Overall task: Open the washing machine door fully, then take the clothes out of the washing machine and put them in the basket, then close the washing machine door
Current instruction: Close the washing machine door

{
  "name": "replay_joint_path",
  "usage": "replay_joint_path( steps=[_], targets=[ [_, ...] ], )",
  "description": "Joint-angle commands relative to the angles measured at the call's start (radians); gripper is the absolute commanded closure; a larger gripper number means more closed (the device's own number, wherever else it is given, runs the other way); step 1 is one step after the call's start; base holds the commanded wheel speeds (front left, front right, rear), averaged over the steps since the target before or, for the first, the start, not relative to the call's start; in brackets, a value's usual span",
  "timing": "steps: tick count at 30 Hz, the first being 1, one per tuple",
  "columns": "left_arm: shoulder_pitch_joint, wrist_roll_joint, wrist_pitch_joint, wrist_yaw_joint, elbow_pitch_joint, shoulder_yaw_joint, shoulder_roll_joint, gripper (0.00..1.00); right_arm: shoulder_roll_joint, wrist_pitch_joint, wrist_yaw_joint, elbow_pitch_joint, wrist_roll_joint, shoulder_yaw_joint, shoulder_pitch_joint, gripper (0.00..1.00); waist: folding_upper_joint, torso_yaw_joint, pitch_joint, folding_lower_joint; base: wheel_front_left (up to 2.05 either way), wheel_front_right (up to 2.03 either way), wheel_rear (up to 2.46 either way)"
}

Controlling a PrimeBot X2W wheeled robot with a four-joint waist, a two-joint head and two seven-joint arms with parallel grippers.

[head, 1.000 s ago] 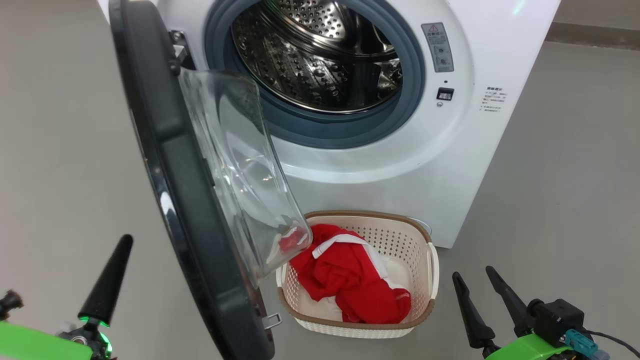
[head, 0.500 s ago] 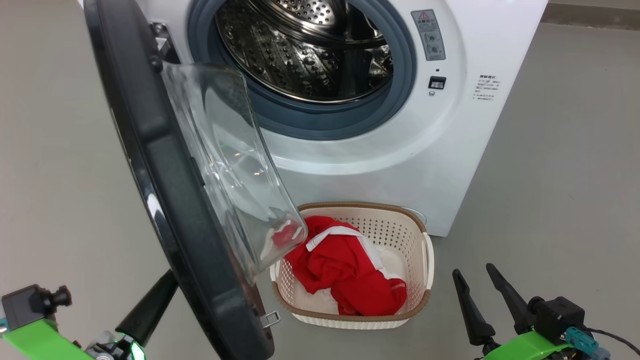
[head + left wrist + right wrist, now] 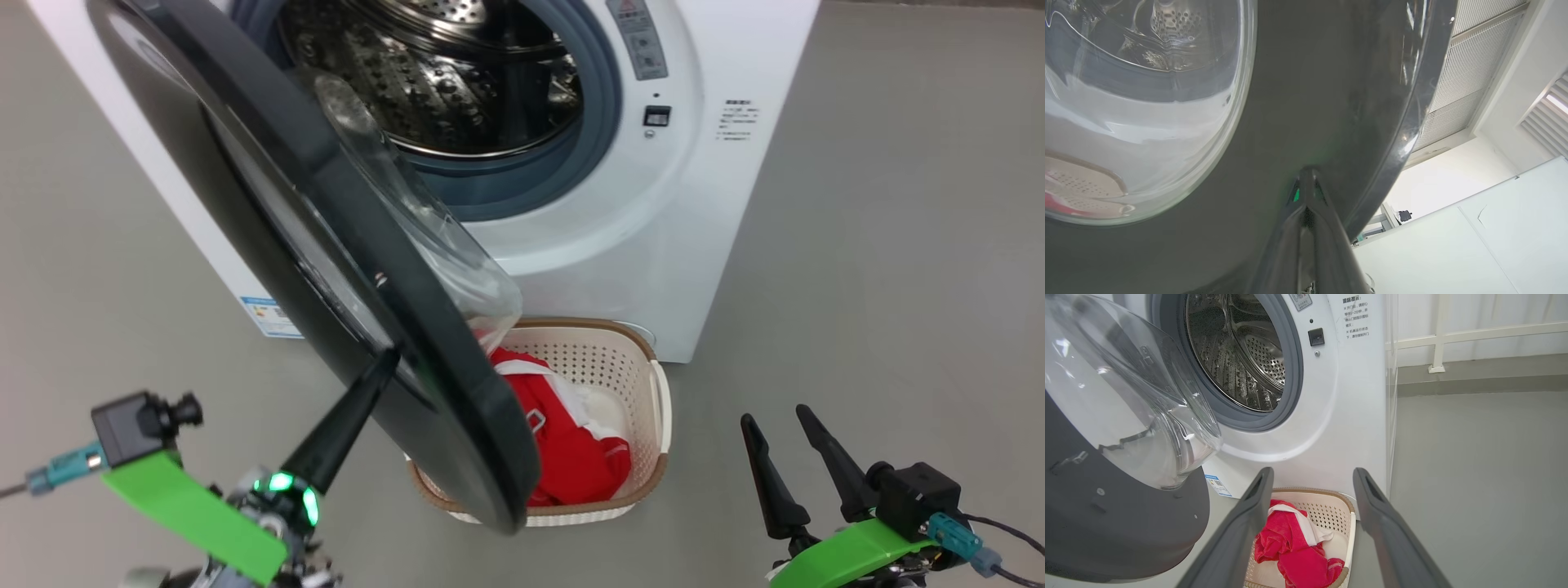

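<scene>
The washing machine door (image 3: 343,245) stands half open, its black rim hanging over the left part of the basket (image 3: 653,384). My left gripper (image 3: 385,356) is shut, and its tip touches the door's outer black face (image 3: 1306,102) beside the glass window (image 3: 1139,102). The red and white clothes (image 3: 575,457) lie in the cream basket in front of the white washing machine (image 3: 653,245). Its steel drum (image 3: 441,90) looks empty. My right gripper (image 3: 775,416) is open and holds nothing, low at the right, and it looks over the basket (image 3: 1349,510) and clothes (image 3: 1294,547).
Grey floor (image 3: 898,286) lies open to the right of the washing machine and around my right arm. A blue label sticker (image 3: 265,314) sits low on the washer's front. A white railing (image 3: 1437,335) stands beyond the washer.
My left gripper has come up and right against the door's outer face. The door has swung toward the washing machine and now covers more of the basket. The camera has also shifted.
</scene>
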Motion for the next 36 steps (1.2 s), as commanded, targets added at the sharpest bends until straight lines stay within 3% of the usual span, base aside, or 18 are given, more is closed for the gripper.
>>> replay_joint_path(
  steps=[1,5,14,30,36],
  targets=[
    [-0.074,0.014,-0.021,-0.007,-0.010,0.026,0.006,1.00,-0.002,-0.006,0.006,-0.026,0.002,0.014,-0.043,0.00,0.0000,-0.029,0.014,0.0000,0.00,0.00,0.00],
    [-0.175,0.044,-0.082,-0.007,0.045,-0.017,-0.020,1.00,-0.001,-0.006,0.006,-0.029,0.001,0.012,-0.052,0.00,0.0000,-0.069,0.030,0.0000,0.00,0.00,0.00],
    [-0.359,0.099,-0.263,-0.007,0.208,-0.091,-0.010,1.00,0.004,-0.006,0.006,-0.037,0.008,0.008,-0.082,0.00,0.0000,-0.189,0.077,0.0000,0.00,0.00,0.00],
    [-0.603,0.081,-0.463,-0.007,0.437,-0.140,0.100,1.00,0.007,-0.006,0.006,-0.050,0.054,0.019,-0.117,0.00,0.0000,-0.371,0.144,0.0000,0.00,0.00,0.00],
    [-0.644,0.055,-0.498,-0.007,0.494,-0.148,0.141,1.00,0.007,-0.006,0.006,-0.051,0.067,0.021,-0.121,0.00,0.0000,-0.403,0.149,0.0000,0.00,0.00,0.00]
  ],
)
